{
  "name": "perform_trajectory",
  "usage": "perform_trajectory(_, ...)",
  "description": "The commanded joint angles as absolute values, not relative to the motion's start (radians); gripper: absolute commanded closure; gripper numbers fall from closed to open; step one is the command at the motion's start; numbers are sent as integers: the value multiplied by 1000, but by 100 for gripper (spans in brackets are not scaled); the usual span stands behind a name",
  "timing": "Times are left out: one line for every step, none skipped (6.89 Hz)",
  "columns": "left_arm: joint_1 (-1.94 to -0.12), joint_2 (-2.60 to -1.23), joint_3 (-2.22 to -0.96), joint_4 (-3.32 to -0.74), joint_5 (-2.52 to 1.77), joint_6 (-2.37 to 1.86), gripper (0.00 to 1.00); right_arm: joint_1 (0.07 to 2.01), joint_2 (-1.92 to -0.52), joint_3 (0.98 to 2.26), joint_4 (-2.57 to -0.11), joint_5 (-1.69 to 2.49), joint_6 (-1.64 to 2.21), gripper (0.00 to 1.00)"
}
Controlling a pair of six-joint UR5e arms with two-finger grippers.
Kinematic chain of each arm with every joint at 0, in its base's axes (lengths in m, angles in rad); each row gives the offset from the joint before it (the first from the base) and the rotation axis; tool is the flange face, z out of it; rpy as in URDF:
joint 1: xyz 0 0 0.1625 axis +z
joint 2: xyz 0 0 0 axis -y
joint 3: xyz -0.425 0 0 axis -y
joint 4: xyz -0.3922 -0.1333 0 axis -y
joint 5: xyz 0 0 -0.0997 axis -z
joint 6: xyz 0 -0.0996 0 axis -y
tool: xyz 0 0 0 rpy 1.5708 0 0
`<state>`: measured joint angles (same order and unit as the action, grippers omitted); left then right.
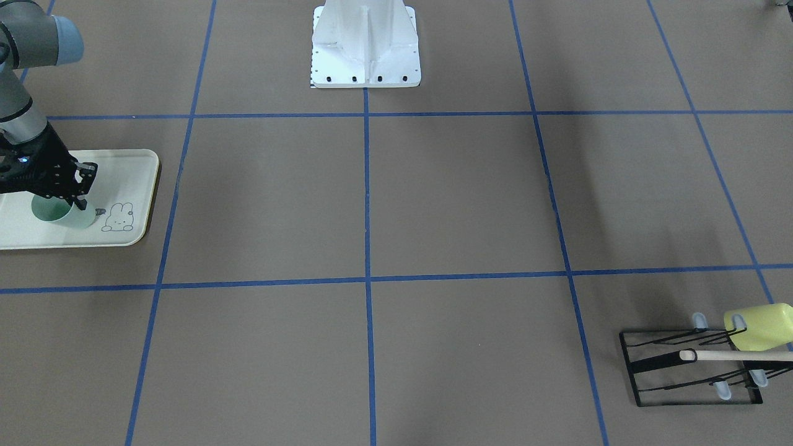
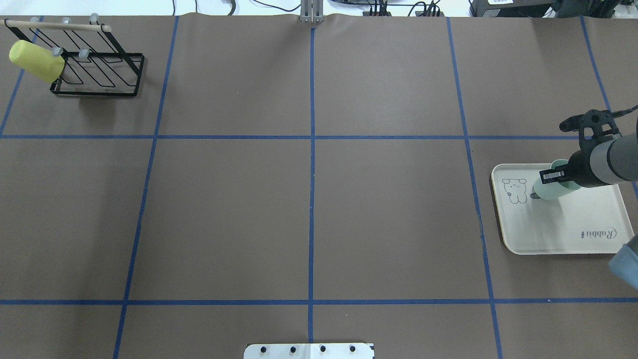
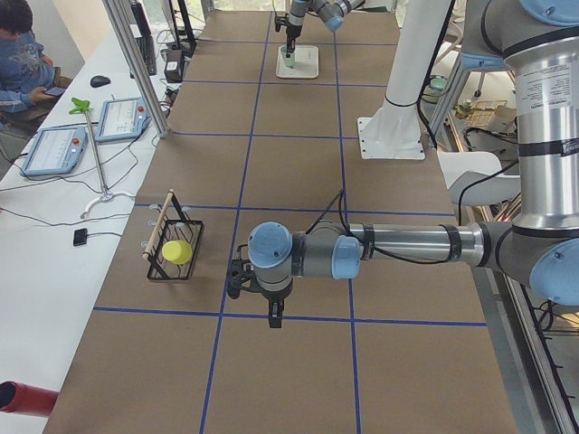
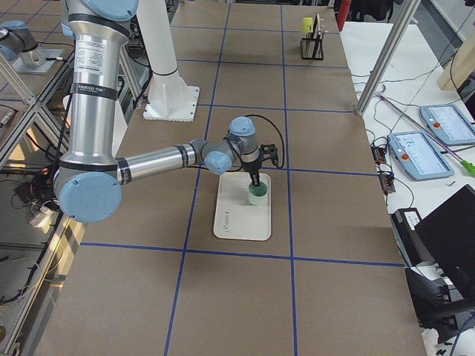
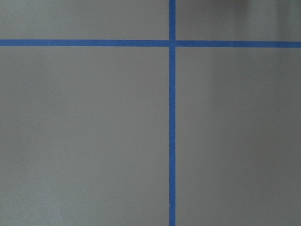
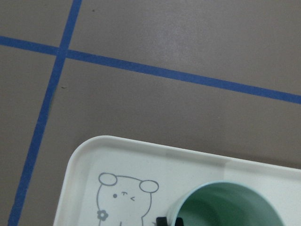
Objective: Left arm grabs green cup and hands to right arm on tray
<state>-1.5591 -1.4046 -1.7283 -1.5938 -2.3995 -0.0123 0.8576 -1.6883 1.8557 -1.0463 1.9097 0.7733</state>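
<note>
The green cup (image 1: 62, 214) stands upright on the cream tray (image 1: 127, 176), next to the bunny drawing. My right gripper (image 1: 79, 199) reaches down onto the cup's rim and looks shut on its wall. The right wrist view shows the cup's mouth (image 6: 225, 207), the tray corner (image 6: 89, 160) and one black fingertip (image 6: 162, 220) just outside the rim. From overhead, the cup (image 2: 553, 188) and tray (image 2: 573, 224) lie at the right edge. My left gripper (image 3: 271, 316) shows only in the exterior left view, pointing down over bare table; I cannot tell if it is open or shut.
A black wire rack (image 2: 99, 70) with a wooden bar holds a yellow-green cup (image 2: 36, 61) at the far left corner of the table. A white post stands midway along the table's edge. Blue tape lines cross the brown table.
</note>
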Motion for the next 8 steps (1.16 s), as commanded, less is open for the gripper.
perform_trajectory(-1557, -1408, -1724, -1594, -2401, -12, 0, 859, -1677, 1874, -1038, 1904, 773, 0)
perform_trajectory(-1557, -1408, -1724, -1594, -2401, -12, 0, 867, -1677, 1908, -1052, 1920, 766, 0)
perform_trajectory(-1557, -1408, -1724, -1594, -2401, -12, 0, 927, -1677, 1916, -1080, 1989, 752, 0)
perform_trajectory(-1557, -1408, -1724, -1595, -2399, -12, 0, 1010, -1675, 1916, -1113, 2072, 635, 0)
perform_trajectory(-1557, -1410, -1724, -1595, -2396, -12, 0, 1114, -1669, 1917, -1199, 2127, 471, 0)
perform_trajectory(-1557, -1407, -1724, -1595, -2398, -12, 0, 1197, -1672, 1911, -1272, 2160, 330, 0)
perform_trajectory(-1557, -1407, -1724, -1595, -2399, -12, 0, 1263, -1671, 1904, -1375, 2181, 178, 0)
perform_trajectory(-1557, -1407, -1724, -1595, -2399, -12, 0, 1340, -1657, 1908, -1499, 2190, 43, 0)
